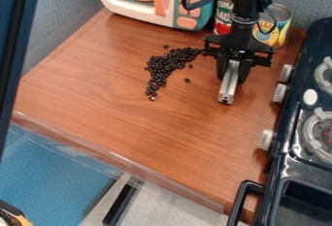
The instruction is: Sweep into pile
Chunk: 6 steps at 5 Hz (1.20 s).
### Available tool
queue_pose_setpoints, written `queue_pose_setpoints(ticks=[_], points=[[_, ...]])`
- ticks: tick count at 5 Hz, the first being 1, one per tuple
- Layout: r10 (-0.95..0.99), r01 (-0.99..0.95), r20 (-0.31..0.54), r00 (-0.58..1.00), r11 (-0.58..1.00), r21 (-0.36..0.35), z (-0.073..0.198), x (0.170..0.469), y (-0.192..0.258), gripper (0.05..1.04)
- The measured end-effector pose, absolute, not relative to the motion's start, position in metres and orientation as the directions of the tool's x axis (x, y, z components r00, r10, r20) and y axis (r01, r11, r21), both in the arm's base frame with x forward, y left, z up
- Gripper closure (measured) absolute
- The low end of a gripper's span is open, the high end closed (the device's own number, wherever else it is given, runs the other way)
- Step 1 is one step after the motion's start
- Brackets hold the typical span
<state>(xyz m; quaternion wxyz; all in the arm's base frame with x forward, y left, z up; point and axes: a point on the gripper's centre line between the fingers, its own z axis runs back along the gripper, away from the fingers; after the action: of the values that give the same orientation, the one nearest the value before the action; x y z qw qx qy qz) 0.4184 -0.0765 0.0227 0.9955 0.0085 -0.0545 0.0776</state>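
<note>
- A metal bar [227,88] is clamped in the claw [233,78].
- Dark beans [162,68] are strewn before the toy microwave [187,23].
- Beside it, can labels [281,30] are partly hidden by the arm [243,16].

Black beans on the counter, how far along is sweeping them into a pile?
Most black beans already touch or nearly touch, but in a long, bent band. In hand: the pincer holds a metal bar beside them. Left, it seems: gathering strays and drawing the band into a compact heap.
</note>
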Motion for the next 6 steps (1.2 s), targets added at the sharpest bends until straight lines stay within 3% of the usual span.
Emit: queue_pose_setpoints(ticks=[2,4,6], points=[[0.341,-0.334,0.138,0.930,0.940,-0.070,0.041,0.438,-0.081,0.698],[0.522,-0.509,0.053,0.852,0.846,-0.157,0.036,0.458,-0.058,0.698],[0.627,-0.609,0.047,0.777,0.769,-0.194,0.034,0.464,-0.055,0.698]])
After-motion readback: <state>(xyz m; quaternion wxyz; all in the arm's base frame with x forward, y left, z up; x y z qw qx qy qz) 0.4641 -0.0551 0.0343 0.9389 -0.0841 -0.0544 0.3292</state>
